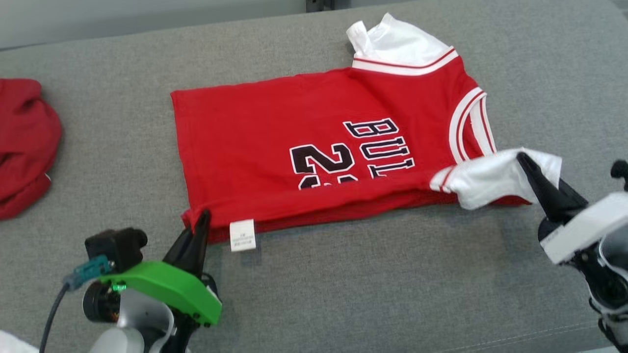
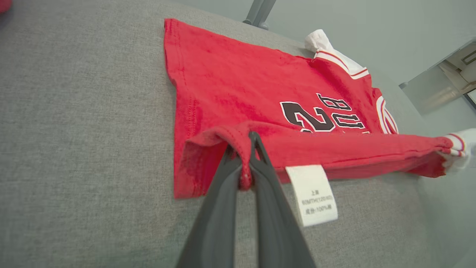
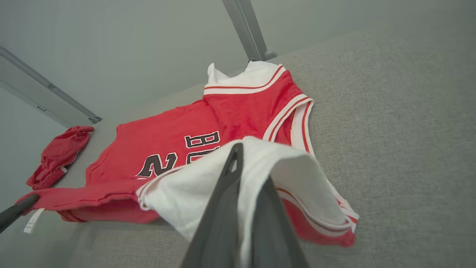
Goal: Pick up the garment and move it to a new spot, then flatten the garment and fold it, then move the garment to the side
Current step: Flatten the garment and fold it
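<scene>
I read the garment [image 1: 304,147], a red jersey with white sleeves and dark lettering, as lying spread near the middle of the grey fabric-covered desk [image 1: 343,304], hem toward the robot's left and collar toward its right. The left pincer [image 1: 201,220] is clamped together on the near hem corner, with a pinch of red fabric bunched between its fingers. The white care label [image 1: 243,235] hangs just beside it. The right pincer [image 1: 522,159] is clamped together on the near white sleeve [image 1: 490,184], which drapes over its fingers. Between the two grips, the near long edge is raised off the desk and turned slightly over the body, covering the lower part of the number. The far white sleeve [image 1: 392,41] lies loose and slightly crumpled at the far side. A second red cloth [image 1: 24,142] lies bundled well apart, at the left side of the desk. Status, as I judge it: the relocation and flattening steps appear complete, since the body lies mostly smooth. The fold is in hand but barely under way. Outstanding: lay the near edge down part-way over the body, release both grips, make any further fold required, then move the folded garment to the side.
</scene>
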### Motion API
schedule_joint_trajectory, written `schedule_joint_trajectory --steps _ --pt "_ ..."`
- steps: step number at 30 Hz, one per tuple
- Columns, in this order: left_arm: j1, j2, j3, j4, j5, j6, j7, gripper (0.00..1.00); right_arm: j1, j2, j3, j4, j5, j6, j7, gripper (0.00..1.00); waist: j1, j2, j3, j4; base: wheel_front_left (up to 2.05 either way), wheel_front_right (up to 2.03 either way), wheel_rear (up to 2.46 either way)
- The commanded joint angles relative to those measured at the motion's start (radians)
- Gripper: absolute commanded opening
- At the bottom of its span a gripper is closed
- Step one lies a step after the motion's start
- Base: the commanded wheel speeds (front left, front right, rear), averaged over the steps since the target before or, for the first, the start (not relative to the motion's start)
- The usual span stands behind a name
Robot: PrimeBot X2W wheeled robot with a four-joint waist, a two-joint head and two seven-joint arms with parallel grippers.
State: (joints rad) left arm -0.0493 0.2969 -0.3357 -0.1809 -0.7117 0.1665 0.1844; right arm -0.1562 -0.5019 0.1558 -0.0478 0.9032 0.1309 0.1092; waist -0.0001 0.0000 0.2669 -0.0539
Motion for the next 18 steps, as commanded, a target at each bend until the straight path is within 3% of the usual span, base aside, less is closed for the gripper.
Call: schedule_joint_trajectory --steps 1,9,11,12,14,15,16,18 --pt "-0.053 0.000 0.002 0.019 -0.015 -0.006 0.014 0.00 -0.061 -0.002 0.013 0.029 -0.016 0.000 0.030 0.00 0.0001 0.0000 0.081 0.021 0.00 0.00 0.00" --pt "-0.305 -0.010 -0.031 0.218 -0.005 -0.051 0.107 0.00 -0.318 -0.002 0.089 0.206 -0.094 0.000 0.154 0.00 0.0001 0.0000 0.154 0.067 0.00 0.00 0.00" --pt "-0.343 -0.013 -0.041 0.263 0.001 -0.060 0.119 0.00 -0.353 0.000 0.106 0.240 -0.103 0.000 0.156 0.73 0.0001 0.0000 0.160 0.070 0.00 0.00 0.00" --pt "-0.355 -0.015 -0.046 0.283 0.001 -0.065 0.126 0.00 -0.364 0.001 0.110 0.260 -0.108 0.000 0.157 1.00 0.0001 0.0000 0.161 0.071 0.00 0.00 0.00" --pt "-0.378 -0.018 -0.043 0.325 -0.005 -0.066 0.128 0.26 -0.386 0.003 0.129 0.282 -0.116 0.000 0.153 1.00 0.0001 0.0000 0.160 0.071 0.00 0.00 0.00" --pt "-0.384 -0.016 -0.042 0.341 -0.003 -0.070 0.125 0.46 -0.391 -0.001 0.134 0.289 -0.114 0.000 0.149 1.00 0.0001 0.0000 0.158 0.069 0.00 0.00 0.00" --pt "-0.385 -0.018 -0.036 0.355 -0.008 -0.068 0.116 0.96 -0.392 -0.006 0.138 0.293 -0.111 0.000 0.142 1.00 0.0001 0.0000 0.155 0.066 0.00 0.00 0.00" --pt "-0.372 -0.017 -0.029 0.374 -0.016 -0.073 0.102 1.00 -0.376 -0.025 0.145 0.279 -0.119 0.000 0.130 1.00 0.0001 0.0000 0.140 0.058 0.00 0.00 0.00"
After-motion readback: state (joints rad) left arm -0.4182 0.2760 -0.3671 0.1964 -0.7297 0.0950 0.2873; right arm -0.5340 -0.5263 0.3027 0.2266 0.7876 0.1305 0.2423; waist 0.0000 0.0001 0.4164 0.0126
